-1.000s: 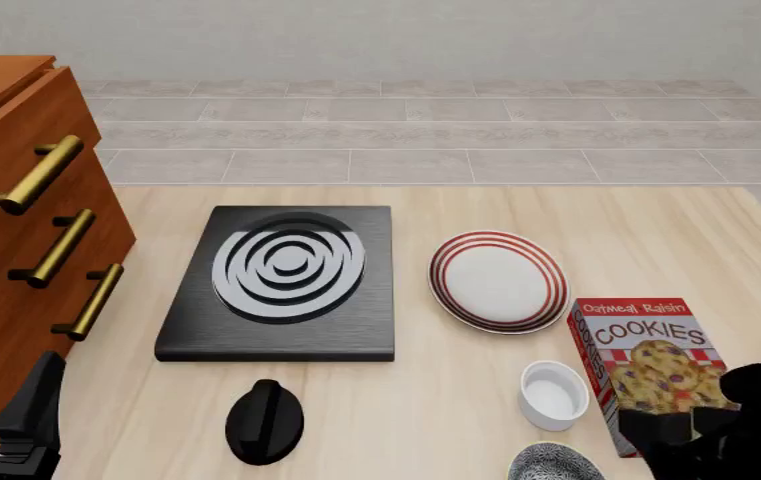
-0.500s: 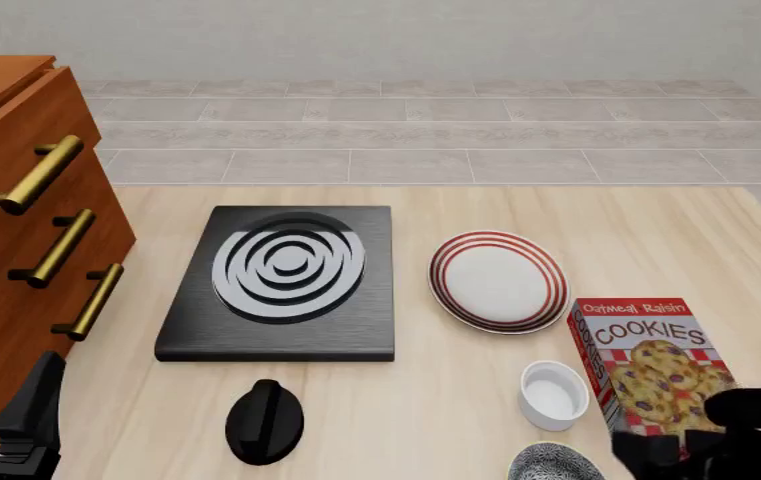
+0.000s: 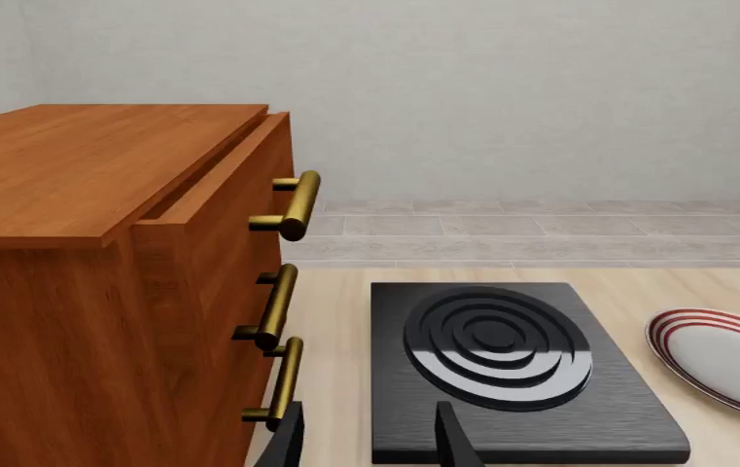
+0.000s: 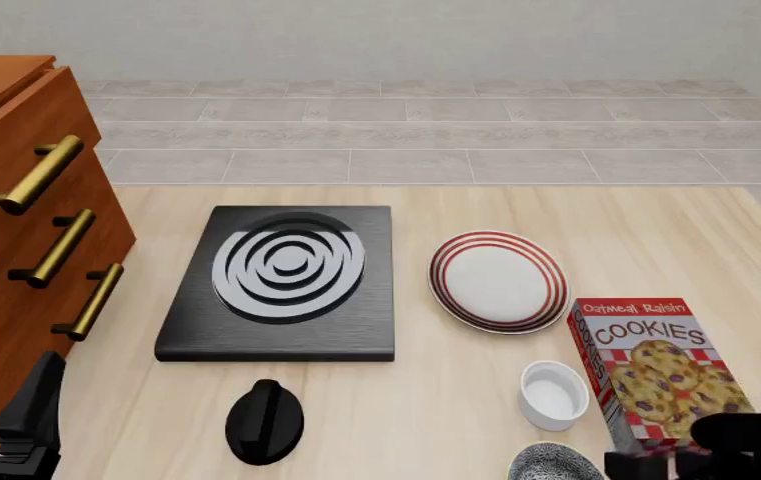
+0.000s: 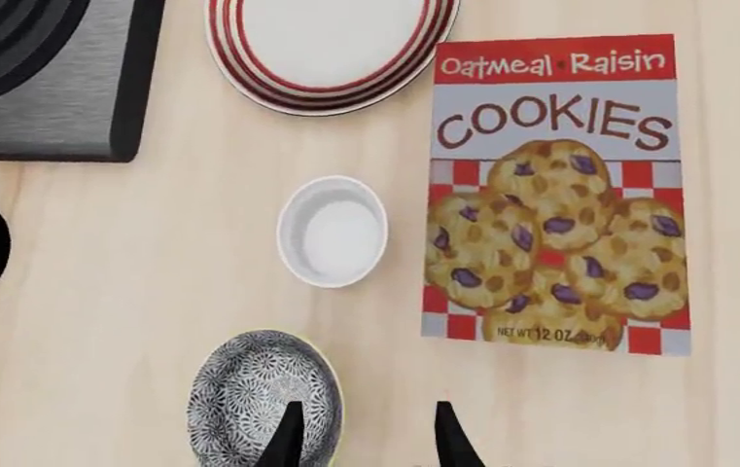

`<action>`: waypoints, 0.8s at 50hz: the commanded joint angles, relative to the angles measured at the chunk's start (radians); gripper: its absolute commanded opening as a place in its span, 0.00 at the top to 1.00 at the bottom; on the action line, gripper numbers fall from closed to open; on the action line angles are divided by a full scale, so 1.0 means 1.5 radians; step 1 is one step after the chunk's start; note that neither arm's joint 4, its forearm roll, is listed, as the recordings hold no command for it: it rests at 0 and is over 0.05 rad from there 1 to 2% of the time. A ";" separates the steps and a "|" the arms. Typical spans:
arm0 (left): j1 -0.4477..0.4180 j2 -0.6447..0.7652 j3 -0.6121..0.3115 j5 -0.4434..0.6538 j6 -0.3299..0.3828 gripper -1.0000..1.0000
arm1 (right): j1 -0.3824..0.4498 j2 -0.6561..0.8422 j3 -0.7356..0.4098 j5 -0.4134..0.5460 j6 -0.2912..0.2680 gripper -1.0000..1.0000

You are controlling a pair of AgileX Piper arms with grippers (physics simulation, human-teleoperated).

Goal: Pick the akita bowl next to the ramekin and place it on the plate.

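Observation:
The akita bowl (image 5: 261,397), speckled grey and white inside, sits on the wooden table just this side of the white ramekin (image 5: 332,231). In the front view the bowl (image 4: 554,465) is cut by the bottom edge, with the ramekin (image 4: 554,393) beyond it. Farther back lies the red-ringed plate (image 4: 498,280), also in the right wrist view (image 5: 331,39). My right gripper (image 5: 367,443) hangs open above the table; one finger shows over the bowl's rim, the other over bare wood. My left gripper (image 3: 370,443) is open and holds nothing.
A cookies box (image 4: 654,370) lies flat right of the ramekin. The black stove (image 4: 287,280) sits left of the plate, and a black rounded object (image 4: 264,420) lies in front of it. A wooden drawer cabinet (image 4: 20,250) stands at the left.
In the front view my right arm has drawn back toward the near edge, uncovering more of the cookies box. The left arm and the objects have not moved.

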 commanded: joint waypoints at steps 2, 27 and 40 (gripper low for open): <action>0.000 0.000 0.000 0.000 0.000 0.00 | 0.007 0.013 0.025 -0.032 0.005 0.00; 0.000 0.000 0.000 0.000 0.000 0.00 | 0.017 0.079 0.067 -0.116 0.007 0.00; 0.000 0.000 0.000 0.000 0.000 0.00 | 0.027 0.111 0.090 -0.165 0.017 0.00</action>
